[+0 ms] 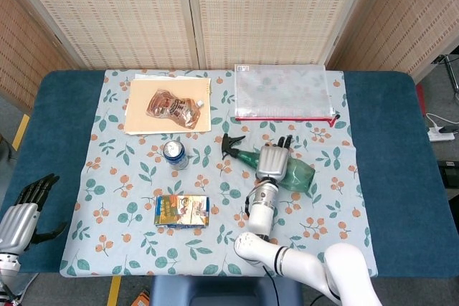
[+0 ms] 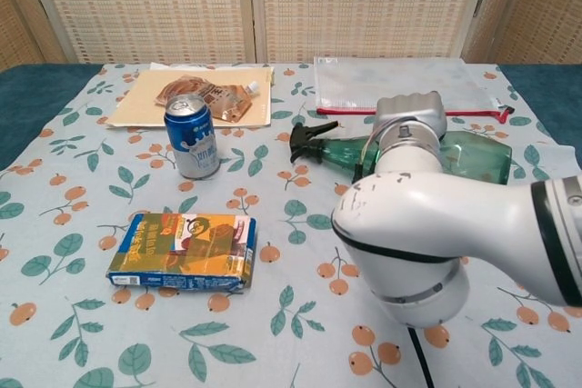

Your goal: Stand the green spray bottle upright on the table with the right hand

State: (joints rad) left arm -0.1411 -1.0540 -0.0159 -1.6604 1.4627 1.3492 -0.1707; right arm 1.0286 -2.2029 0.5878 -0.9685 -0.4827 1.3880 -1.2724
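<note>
The green spray bottle (image 1: pixel 276 165) lies on its side near the middle of the worktop (image 1: pixel 107 177), black trigger head pointing left toward the blue can (image 1: pixel 175 154), base toward the right. The right hand (image 1: pixel 272 160) sits over the bottle's midsection with its fingers (image 1: pixel 281 142) draped across the far side of the body; it appears to hold the bottle. In the chest view the nozzle end looks slightly raised off the cloth, so the lift seems to be starting, though the hand's own bulk hides the contact there. The left hand (image 1: pixel 23 214) hangs off the worktop's left edge, fingers apart, holding nothing.

Risks from here:
- The grip is on a smooth, rounded body near the middle. As the bottle tilts, it could roll or slip within the fingers.
- Swinging the head end upward brings the trigger toward the can; a wide arc could knock it.
- Releasing before the base sits flat on the patterned cloth could tip the bottle back over.
- The zip pouch (image 1: pixel 284 92) lies just behind and limits room on the far side.
</note>
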